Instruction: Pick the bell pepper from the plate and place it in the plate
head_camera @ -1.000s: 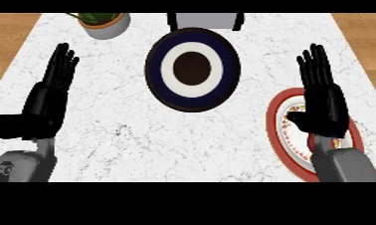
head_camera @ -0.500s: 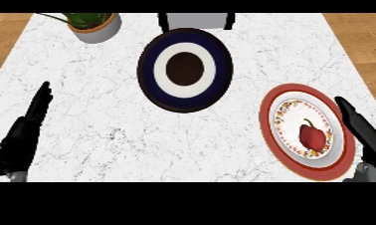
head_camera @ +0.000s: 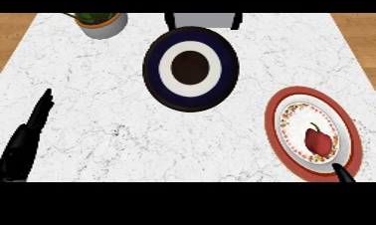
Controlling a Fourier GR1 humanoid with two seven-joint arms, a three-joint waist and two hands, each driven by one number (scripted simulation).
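Note:
A red bell pepper (head_camera: pixel 319 141) lies on the red-rimmed patterned plate (head_camera: pixel 287 157) at the right of the counter. A dark blue plate (head_camera: pixel 155 76) with a white ring and brown centre sits in the middle, with nothing on it. My left hand (head_camera: pixel 25 137) shows at the lower left edge, fingers straight and pointing up, resting apart from both plates. Of my right hand only a fingertip (head_camera: pixel 343 173) shows at the lower right, just below the pepper over the red plate's rim.
A potted plant (head_camera: pixel 101 22) stands at the back left of the white marble counter (head_camera: pixel 103 99). A grey box-like object (head_camera: pixel 204 20) sits at the back centre, behind the blue plate. Wooden floor shows past both sides.
Both hands have slid further down and out of the view; the right hand now shows only a fingertip. The pepper stands fully uncovered, the red plate all but a bit of its rim.

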